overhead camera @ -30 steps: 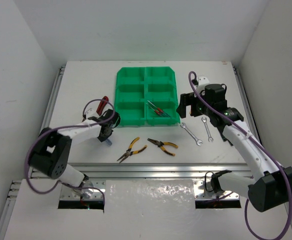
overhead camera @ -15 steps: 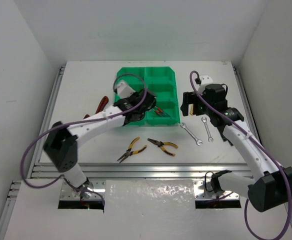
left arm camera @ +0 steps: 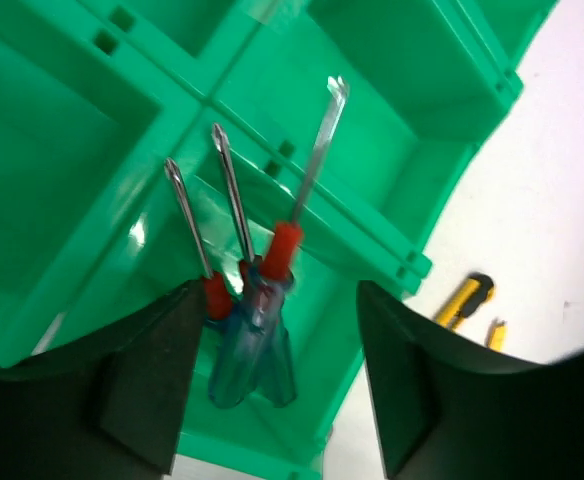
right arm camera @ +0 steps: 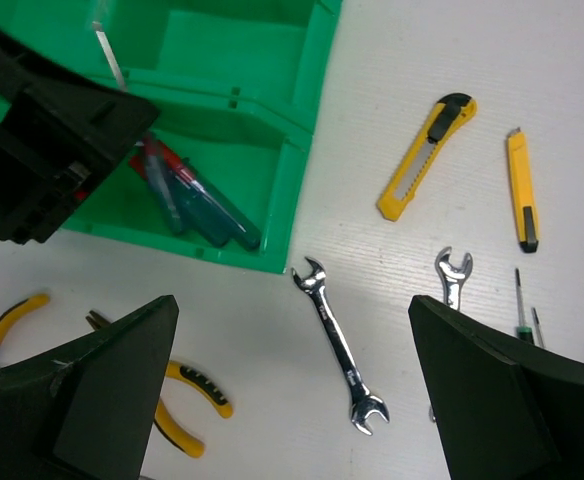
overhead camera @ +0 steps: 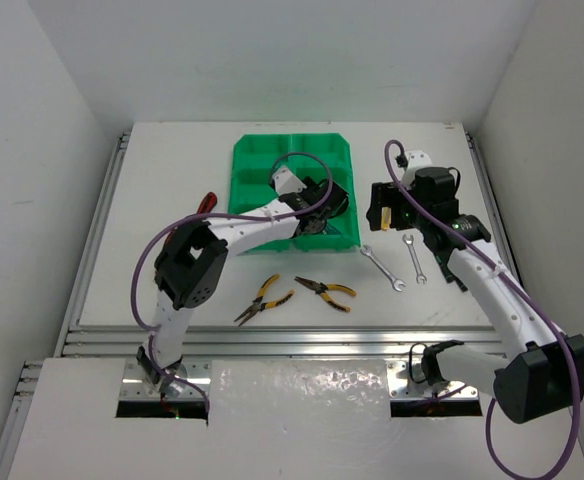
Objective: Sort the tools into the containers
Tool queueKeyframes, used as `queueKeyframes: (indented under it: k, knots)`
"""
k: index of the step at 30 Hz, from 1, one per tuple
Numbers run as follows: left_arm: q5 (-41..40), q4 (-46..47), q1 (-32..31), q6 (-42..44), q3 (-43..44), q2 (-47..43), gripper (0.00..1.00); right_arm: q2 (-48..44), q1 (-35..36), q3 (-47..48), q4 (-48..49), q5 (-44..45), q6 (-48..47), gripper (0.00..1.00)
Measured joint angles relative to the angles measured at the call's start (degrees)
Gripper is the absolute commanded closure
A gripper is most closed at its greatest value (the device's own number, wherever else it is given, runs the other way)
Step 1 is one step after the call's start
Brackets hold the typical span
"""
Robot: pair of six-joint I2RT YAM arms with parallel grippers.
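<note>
Left gripper [left arm camera: 277,330]: parted, empty, over 3 screwdrivers [left arm camera: 257,310] in tray [left arm camera: 92,130].
Right gripper [right arm camera: 292,310]: wide open, empty.
Risk: lifting out may snag a shaft.

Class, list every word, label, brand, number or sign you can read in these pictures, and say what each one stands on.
No text can be read in any view.
Green tray: no lettering shows.
Screwdrivers: clear blue handles, no print visible.
Utility knives: no label visible.
Wrenches: any stamped mark on the shafts is too small to read.
Pliers: too small to tell.
</note>
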Motion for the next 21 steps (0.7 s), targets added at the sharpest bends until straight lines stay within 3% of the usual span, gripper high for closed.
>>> queueKeyframes:
  k: [8, 10, 12, 15, 16, 21]
  knots:
    - [0.55, 3.39, -1.99, 2.69, -1.11, -2.64, 0.25, 0.28, 0.66, -1.18, 0.39, -10.05, -1.99, 0.01]
    - [-0.15, 3.32, -2.93, 3.67, -3.08, -6.54, 0.19, 1.20, 4.55, -1.03, -0.04, -11.15, -4.50, 0.03]
    - [-1.55, 1.95, -3.56, 4.66, -5.95, -13.20, 0.12, 3.43, 11.87, -0.48, -0.96, -10.78, -6.62, 0.05]
    - [-5.97, -2.03, -2.86, 7.28, -12.52, -27.02, 0.09, 7.13, 21.53, -1.11, 1.92, -11.72, -8.96, 0.14]
    - [-6.97, -2.99, -1.90, 7.74, -15.98, -32.48, 0.04, 7.32, 23.06, -1.27, 2.43, -12.13, -9.51, 0.15]
    - [-12.31, -5.81, 0.52, 11.89, -27.50, -56.81, 0.02, 13.18, 28.22, -3.98, 1.01, -10.12, -12.90, 0.20]
